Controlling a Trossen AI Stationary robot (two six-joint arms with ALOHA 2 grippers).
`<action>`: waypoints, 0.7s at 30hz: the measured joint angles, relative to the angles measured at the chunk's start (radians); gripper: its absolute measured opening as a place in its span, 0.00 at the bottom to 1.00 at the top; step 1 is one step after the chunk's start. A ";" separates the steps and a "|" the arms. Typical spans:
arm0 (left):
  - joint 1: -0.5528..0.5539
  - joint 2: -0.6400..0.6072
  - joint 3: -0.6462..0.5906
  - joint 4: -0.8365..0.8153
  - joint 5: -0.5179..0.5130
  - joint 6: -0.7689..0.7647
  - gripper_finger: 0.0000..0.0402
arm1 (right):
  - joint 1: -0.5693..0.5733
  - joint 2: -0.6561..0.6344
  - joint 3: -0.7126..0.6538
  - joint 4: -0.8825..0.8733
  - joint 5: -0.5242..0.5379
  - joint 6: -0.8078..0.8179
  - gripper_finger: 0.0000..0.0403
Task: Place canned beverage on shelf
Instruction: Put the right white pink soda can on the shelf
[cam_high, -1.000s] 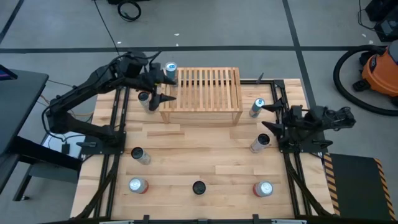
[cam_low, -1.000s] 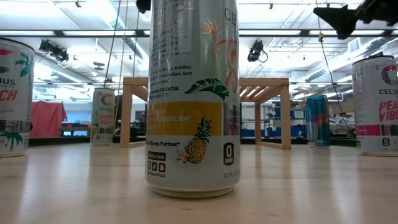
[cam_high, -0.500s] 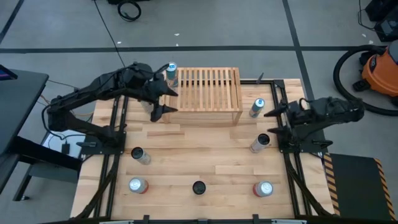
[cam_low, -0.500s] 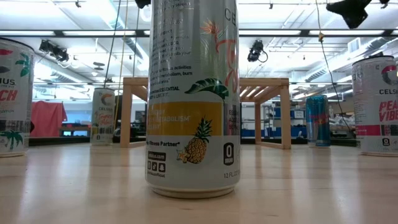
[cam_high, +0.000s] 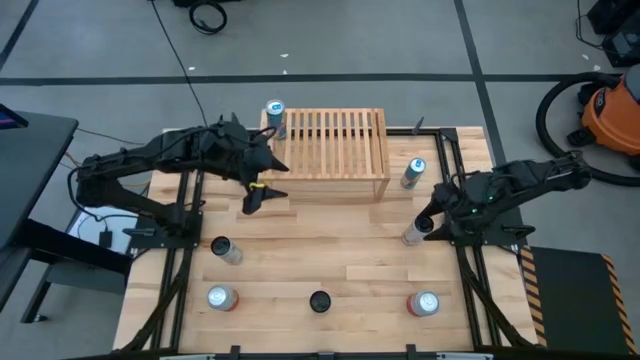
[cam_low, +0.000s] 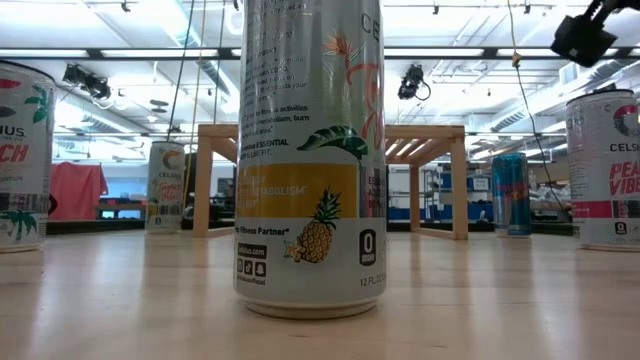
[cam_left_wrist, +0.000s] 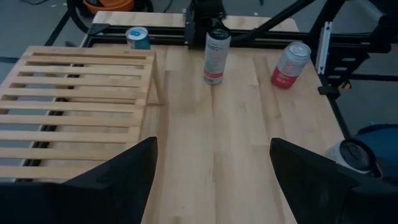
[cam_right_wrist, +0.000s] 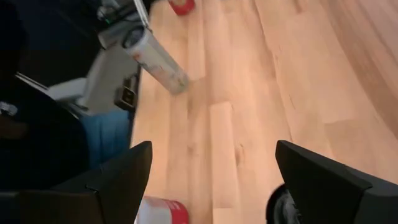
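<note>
left claw (cam_high: 258, 188): open, empty, arm outstretched | right claw (cam_high: 428, 213): open, empty, arm bent inward

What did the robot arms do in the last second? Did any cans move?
The left gripper pulled back from the shelf toward the near side of the table. The right gripper drew in over a can. Both stayed open and empty. No cans moved.

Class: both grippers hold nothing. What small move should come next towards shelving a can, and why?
Probably lower the right gripper onto the upright can beside it: its jaws stand open and empty, and the shelf holds only one can. The left gripper waits at the shelf's front corner.
</note>
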 joint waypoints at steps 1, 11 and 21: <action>-0.007 0.000 0.000 0.000 -0.001 -0.001 0.78 | 0.000 0.010 0.000 -0.005 0.006 -0.003 0.87; -0.030 0.000 0.000 0.001 -0.007 -0.026 0.78 | 0.013 0.097 0.096 -0.176 0.152 -0.024 0.87; -0.030 0.000 0.000 0.000 -0.009 -0.047 0.78 | 0.069 0.120 0.120 -0.374 0.205 0.118 0.87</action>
